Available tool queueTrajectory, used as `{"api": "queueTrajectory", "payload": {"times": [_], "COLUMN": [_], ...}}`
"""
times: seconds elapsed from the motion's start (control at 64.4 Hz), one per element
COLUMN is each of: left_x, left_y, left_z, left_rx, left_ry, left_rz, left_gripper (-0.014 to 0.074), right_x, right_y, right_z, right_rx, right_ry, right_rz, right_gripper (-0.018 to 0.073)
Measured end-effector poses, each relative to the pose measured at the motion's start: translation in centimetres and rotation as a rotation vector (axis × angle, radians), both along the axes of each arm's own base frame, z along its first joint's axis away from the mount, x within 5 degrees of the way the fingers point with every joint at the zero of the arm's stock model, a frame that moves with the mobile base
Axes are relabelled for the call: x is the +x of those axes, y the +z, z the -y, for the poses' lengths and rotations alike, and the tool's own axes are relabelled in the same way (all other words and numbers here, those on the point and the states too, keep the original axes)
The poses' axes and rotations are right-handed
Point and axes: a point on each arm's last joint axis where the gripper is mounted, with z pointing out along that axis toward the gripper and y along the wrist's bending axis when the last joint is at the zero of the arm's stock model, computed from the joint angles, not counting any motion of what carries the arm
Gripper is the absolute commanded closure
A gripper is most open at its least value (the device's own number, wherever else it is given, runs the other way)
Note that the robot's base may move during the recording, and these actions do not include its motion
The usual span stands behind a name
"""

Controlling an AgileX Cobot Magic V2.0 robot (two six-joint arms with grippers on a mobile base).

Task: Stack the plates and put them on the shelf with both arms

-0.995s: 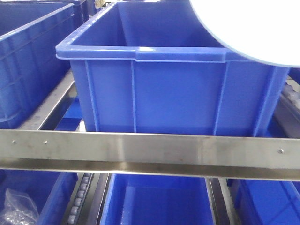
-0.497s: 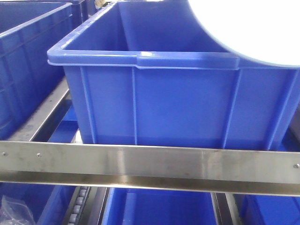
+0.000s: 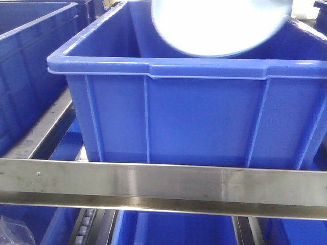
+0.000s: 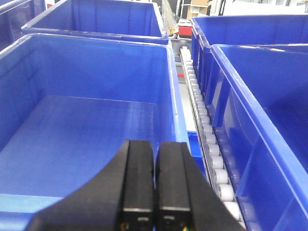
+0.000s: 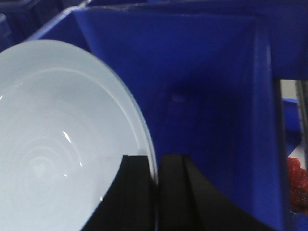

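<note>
Right pincer (image 5: 156,192) grips a plate's (image 5: 57,144) rim above a blue crate (image 3: 194,117) on the shelf (image 3: 163,186) — left pincer (image 4: 155,192) clenched, empty, over another crate (image 4: 82,139).

Crate (image 3: 204,117) interior open from 12 o'clock, its walls closing all sides, plate (image 3: 219,25) blocking the upper opening, steel beam (image 3: 163,184) barring 6 o'clock, roller rail (image 4: 207,134) filling the gap between crates.
</note>
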Motion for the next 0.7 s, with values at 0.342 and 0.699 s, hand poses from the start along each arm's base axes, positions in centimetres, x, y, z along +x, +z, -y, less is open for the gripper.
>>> {"api": "queueTrajectory", "payload": {"times": [0.342, 0.699], "left_x": [0.0, 0.0], "left_y": [0.0, 0.0], "left_z": [0.0, 0.0], "left_rx": [0.0, 0.0], "left_ry": [0.0, 0.0], "left_rz": [0.0, 0.0], "left_gripper": [0.0514, 0.0514], "right_x": [6.1, 5.2], "right_y": [-1.0, 0.7], "right_z": [-1.7, -1.5], "right_rx": [-0.01, 0.0], "right_ry": [0.008, 0.016], "right_rz": [-0.034, -0.004], "right_gripper": [0.0225, 0.0328]}}
